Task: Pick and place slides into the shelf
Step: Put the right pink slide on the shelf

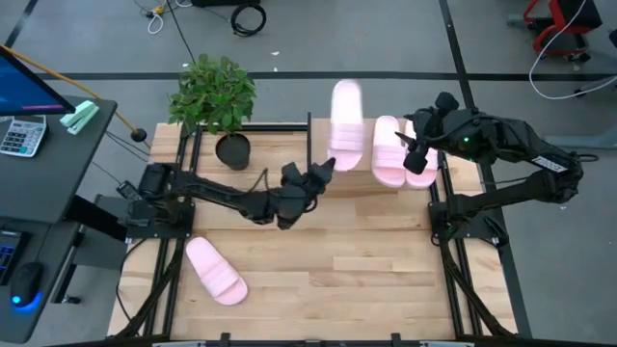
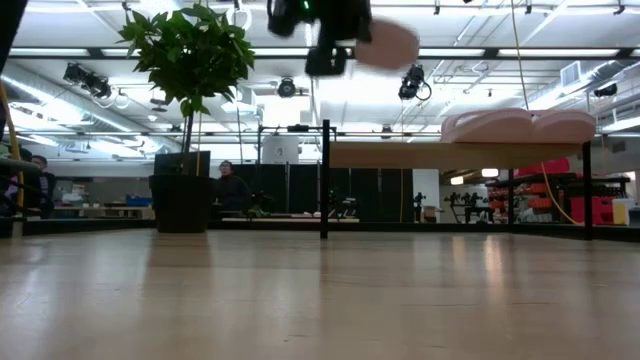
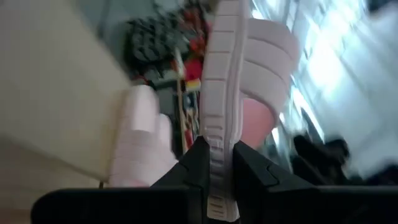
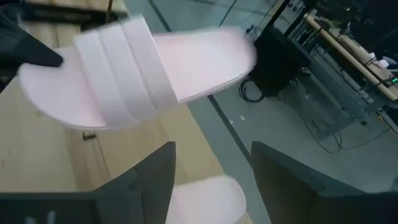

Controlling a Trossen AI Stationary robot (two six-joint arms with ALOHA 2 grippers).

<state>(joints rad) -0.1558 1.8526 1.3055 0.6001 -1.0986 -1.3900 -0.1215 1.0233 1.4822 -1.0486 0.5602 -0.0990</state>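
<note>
My left gripper (image 1: 326, 168) is shut on one pale pink slide (image 1: 347, 123), held high in the air (image 2: 388, 44) by the shelf's left end. The shelf (image 2: 420, 157) has a light wood top on thin black posts. Two more slides (image 1: 388, 150) (image 1: 420, 162) lie side by side, soles down, on its right half (image 2: 505, 124). My right gripper (image 1: 416, 145) hovers open just above those two. A further slide (image 1: 214, 271) lies sole down on the table's near left part. My left gripper pinches the slide's sole at the rim of its nearer end (image 3: 217, 167), one finger (image 3: 194, 167) on each face of the sole. The fingers come from the table's left, roughly along the slide. The slide is lifted clear, sticking out beyond the fingers toward the far edge.
A potted plant (image 1: 214, 94) stands at the table's far left, beside the shelf's black corner post (image 2: 324, 180). The wide middle and near right of the tabletop (image 1: 366, 280) are bare wood. A desk with a calculator (image 1: 21, 135) sits left of the table. People sit in the room behind (image 2: 232, 188).
</note>
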